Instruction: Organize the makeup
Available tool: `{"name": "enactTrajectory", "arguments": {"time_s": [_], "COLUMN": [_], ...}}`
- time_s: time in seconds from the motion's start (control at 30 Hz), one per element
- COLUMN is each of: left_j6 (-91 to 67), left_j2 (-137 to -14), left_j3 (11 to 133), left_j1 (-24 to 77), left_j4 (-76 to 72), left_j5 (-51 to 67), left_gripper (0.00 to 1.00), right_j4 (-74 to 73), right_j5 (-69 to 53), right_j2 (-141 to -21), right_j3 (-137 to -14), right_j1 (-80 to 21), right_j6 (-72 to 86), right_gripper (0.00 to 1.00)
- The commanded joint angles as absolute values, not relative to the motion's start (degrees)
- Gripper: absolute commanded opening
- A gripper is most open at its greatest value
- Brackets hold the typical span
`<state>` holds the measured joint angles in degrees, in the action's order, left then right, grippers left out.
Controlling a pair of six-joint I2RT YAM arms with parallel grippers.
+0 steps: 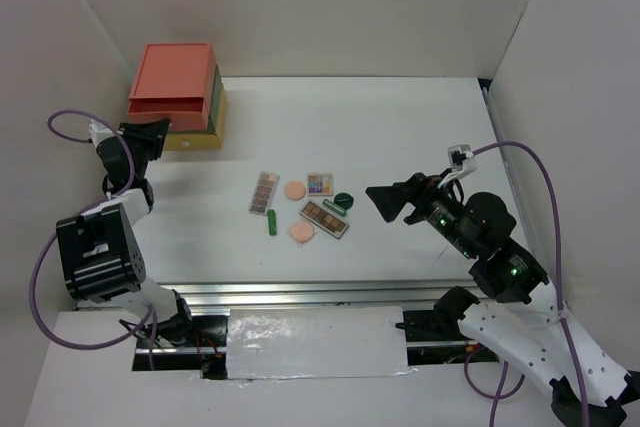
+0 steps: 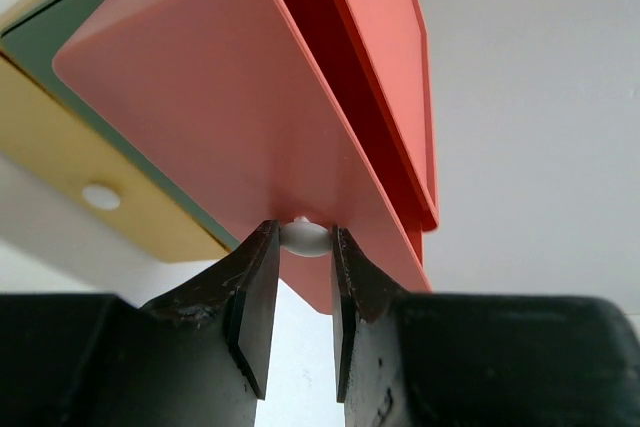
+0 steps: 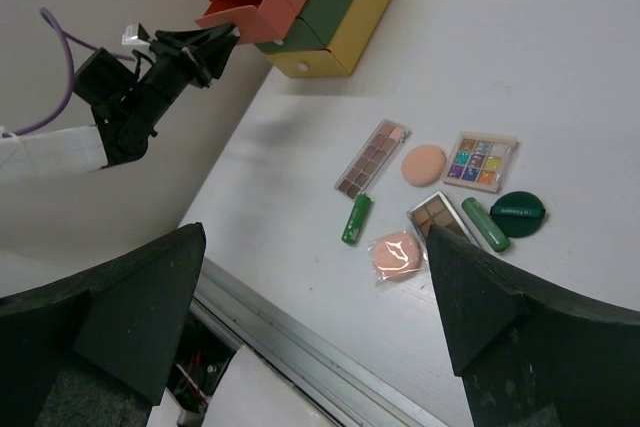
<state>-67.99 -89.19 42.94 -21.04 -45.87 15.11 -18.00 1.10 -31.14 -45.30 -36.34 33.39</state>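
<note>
We look down on a white table point(image 1: 420, 127) boxed in by plain white walls point(image 1: 330, 7). At its ten o'clock corner stands the stacked drawer box point(image 1: 215, 107).

The left gripper point(image 1: 157, 129) is there, its jaws pinched shut on the white knob point(image 2: 303, 235) of the coral drawer point(image 2: 230, 117), which stands partly out of the stack.

The makeup lies in a loose cluster at the table's centre, at about four o'clock from the box:
- The pinkish palette point(image 1: 264, 193) has its long axis running one to seven o'clock.
- A bright green tube point(image 1: 272, 224) sits at the palette's near end.
- One peach puff point(image 1: 294, 190) lies just beside the multicolour palette point(image 1: 320, 184).
- A second puff point(image 1: 301, 232) lies near the brown palette point(image 1: 324, 219), which runs ten to four o'clock.
- A darker green tube point(image 3: 484, 224) lies alongside the brown palette.
- The dark green compact point(image 1: 343, 201) is just beside that tube.

The right gripper point(image 1: 378, 203) hangs above the table with its jaws spread wide and nothing between them. The cluster lies at its nine o'clock, the compact closest.

We judge the right arm the nearer to most pieces. With the left arm busy at the drawer, the compact or the darker tube looks the easiest first pick. Any piece then has to travel toward ten o'clock to reach the open drawer.
</note>
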Motion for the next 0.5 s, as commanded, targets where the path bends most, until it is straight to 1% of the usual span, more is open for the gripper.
{"name": "enactTrajectory", "arguments": {"time_s": [0.0, 0.27, 0.33, 0.4, 0.47], "left_j6": [-67.6, -67.8, -67.6, -67.7, -67.6], "left_j2": [-84.5, -76.8, -75.6, -74.9, -74.4], "left_j3": [40.3, 32.3, 31.1, 30.9, 30.5], "left_j1": [-21.2, -21.2, -21.2, -21.2, -21.1], "left_j4": [-49.1, -48.4, -48.4, -47.3, -46.9], "left_j5": [14.7, 13.2, 12.9, 12.8, 13.1], "left_gripper": [0.20, 0.21, 0.23, 0.24, 0.27], "right_j4": [-15.7, -16.6, -16.7, -17.0, -17.1], "right_j5": [1.1, 0.3, 0.3, 0.3, 0.3], "right_j2": [-30.1, -28.8, -28.6, -28.4, -28.3], "right_j3": [-46.1, -46.3, -46.4, -46.5, -46.6], "right_j1": [-36.0, -36.0, -36.1, -36.1, -36.0], "right_j6": [33.0, 33.6, 33.7, 33.7, 33.7], "right_gripper": [1.00, 1.00, 1.00, 1.00, 1.00]}}
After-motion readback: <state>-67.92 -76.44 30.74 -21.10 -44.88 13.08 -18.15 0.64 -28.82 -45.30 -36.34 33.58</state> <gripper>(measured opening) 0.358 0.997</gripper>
